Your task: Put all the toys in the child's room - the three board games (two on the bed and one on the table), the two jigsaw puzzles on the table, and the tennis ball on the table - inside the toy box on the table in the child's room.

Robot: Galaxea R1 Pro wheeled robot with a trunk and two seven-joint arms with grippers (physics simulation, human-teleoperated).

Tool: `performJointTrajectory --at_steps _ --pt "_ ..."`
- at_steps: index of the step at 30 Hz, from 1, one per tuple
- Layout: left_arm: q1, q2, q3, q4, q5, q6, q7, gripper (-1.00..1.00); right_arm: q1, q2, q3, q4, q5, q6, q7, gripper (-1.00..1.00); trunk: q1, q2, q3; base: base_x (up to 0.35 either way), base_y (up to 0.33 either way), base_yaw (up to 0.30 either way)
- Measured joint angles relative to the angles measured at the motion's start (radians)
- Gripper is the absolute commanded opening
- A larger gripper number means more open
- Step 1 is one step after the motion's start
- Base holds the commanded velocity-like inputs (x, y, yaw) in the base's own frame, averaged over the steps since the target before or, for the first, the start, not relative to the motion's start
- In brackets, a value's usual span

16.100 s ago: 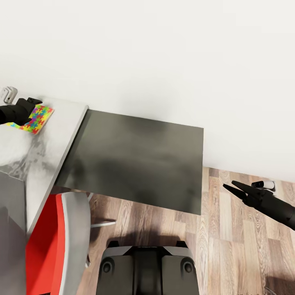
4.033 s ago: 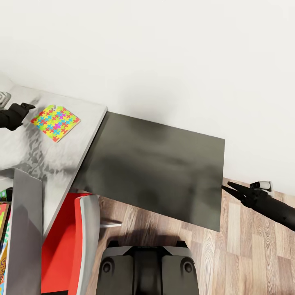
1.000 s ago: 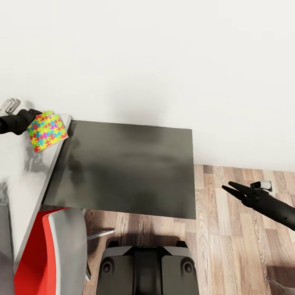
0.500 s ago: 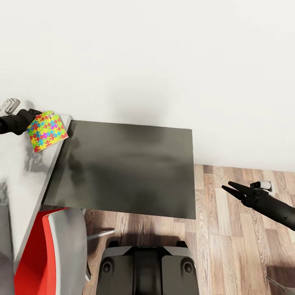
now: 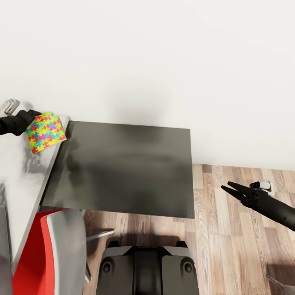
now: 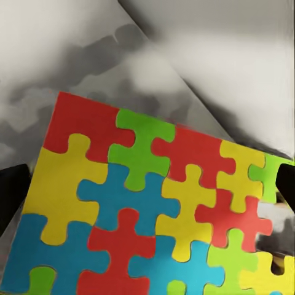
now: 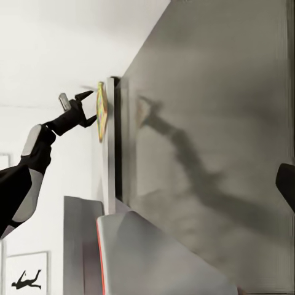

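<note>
While left claw [image 5: 29,119] grips one jigsaw puzzle [image 5: 45,132] (tilted), right claw [image 5: 229,189] idle

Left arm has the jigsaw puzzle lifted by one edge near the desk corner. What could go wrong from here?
1. The jigsaw puzzle hangs tilted from the left gripper, held by one edge, so it may slip or swing out during the move.
2. It sits above the grey table edge; if dropped, it could land on the dark surface or the floor.
3. The red chair crowds the base when turning.
</note>
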Motion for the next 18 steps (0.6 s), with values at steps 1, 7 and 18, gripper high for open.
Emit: performJointTrajectory --at_steps 1,7,18 --pt "0.000 0.005 0.000 0.004 0.001 0.000 -0.001 1.00 0.000 0.000 0.000 0.000 0.000 0.000 0.000 1.00 0.000 0.000 0.000 0.000 0.000 -0.188" --pt "0.002 0.018 0.000 0.013 0.005 -0.001 -0.002 1.00 0.000 0.000 0.004 0.000 0.000 0.000 0.000 1.00 0.000 0.000 0.000 0.000 0.000 -0.232" --pt "0.017 0.038 0.003 0.011 0.001 0.000 -0.013 1.00 0.000 0.002 0.005 0.000 0.000 0.000 -0.001 1.00 0.000 0.000 0.000 0.000 0.000 -0.124"
